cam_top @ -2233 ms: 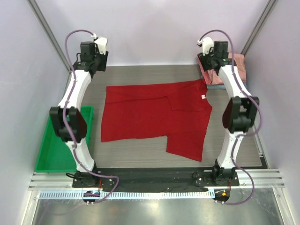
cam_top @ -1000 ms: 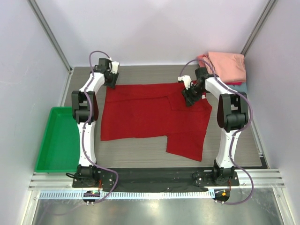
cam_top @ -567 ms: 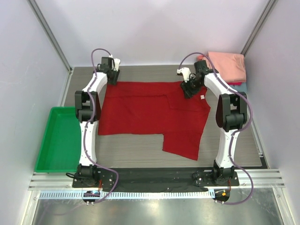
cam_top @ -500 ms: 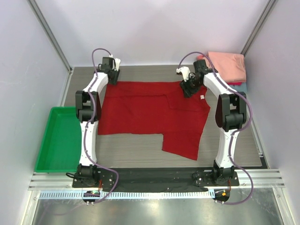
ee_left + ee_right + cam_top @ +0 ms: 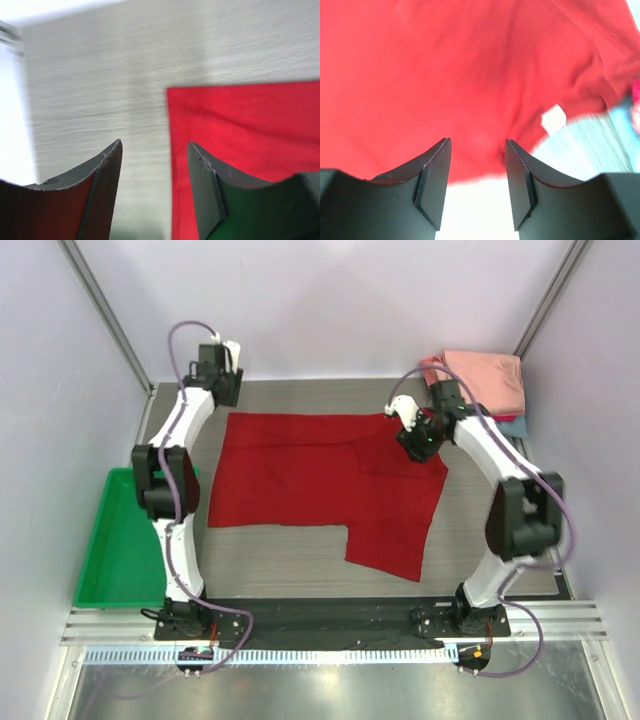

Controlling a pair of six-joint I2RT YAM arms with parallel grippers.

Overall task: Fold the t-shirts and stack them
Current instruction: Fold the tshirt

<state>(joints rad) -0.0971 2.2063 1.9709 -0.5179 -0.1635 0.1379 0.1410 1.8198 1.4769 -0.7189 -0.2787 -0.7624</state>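
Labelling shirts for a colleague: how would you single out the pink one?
Go to the table's far right corner. There the pink shirt lies folded on top, a teal one beneath; the red shirt is spread out mid-table.

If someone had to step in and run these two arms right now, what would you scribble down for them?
Left gripper: open, empty, over the table at the red t-shirt's far left corner.
Right gripper: open, empty, above the same shirt near its white neck label.
Done: folded shirts stacked in the far right corner, salmon-pink on top.
Left: the red t-shirt lies spread out; fold it and add it to the stack.
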